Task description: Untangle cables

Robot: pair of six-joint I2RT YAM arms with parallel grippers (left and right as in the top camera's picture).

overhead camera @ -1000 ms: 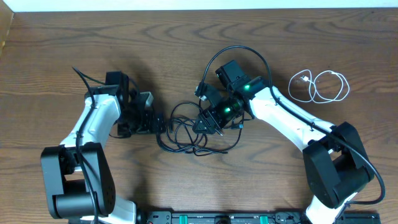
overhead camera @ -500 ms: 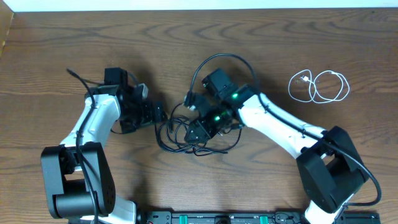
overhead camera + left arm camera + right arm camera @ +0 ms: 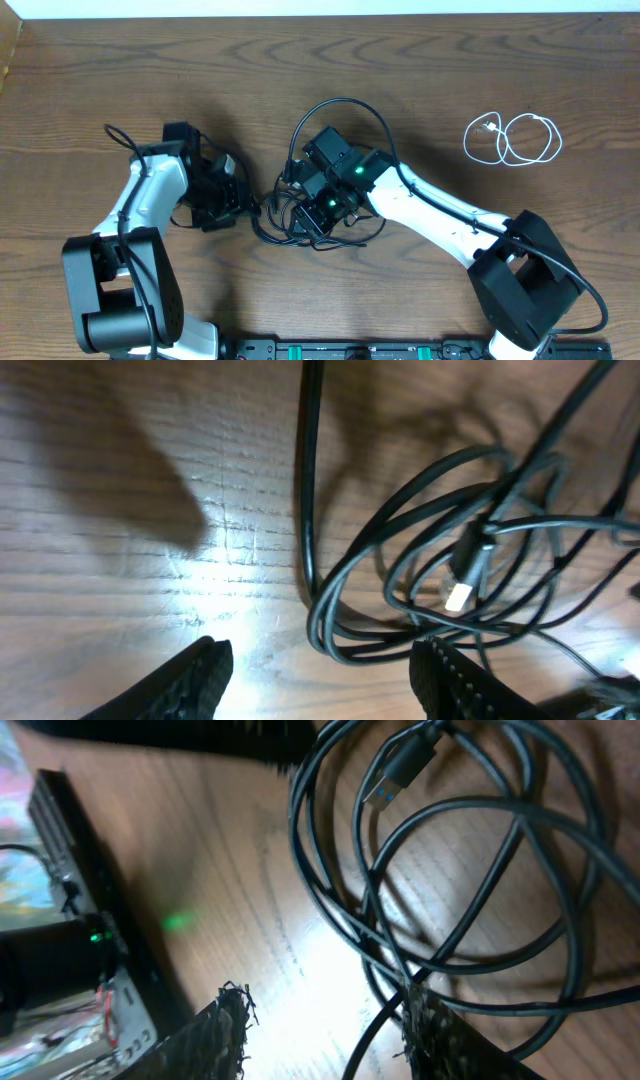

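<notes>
Table centre: tangle of thin black cables [image 3: 281, 207] on the brown wooden table [image 3: 100, 70]; left gripper [image 3: 250, 203] just left of it, right gripper [image 3: 302, 214] over it.
Right edge: coiled thin white cable [image 3: 512, 138], well apart from tangle.

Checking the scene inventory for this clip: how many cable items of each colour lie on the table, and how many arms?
White cable: 1
Black cable bunch: 1, strands too tangled to count
Arms: 2, left arm, right arm
Total: 4
</notes>
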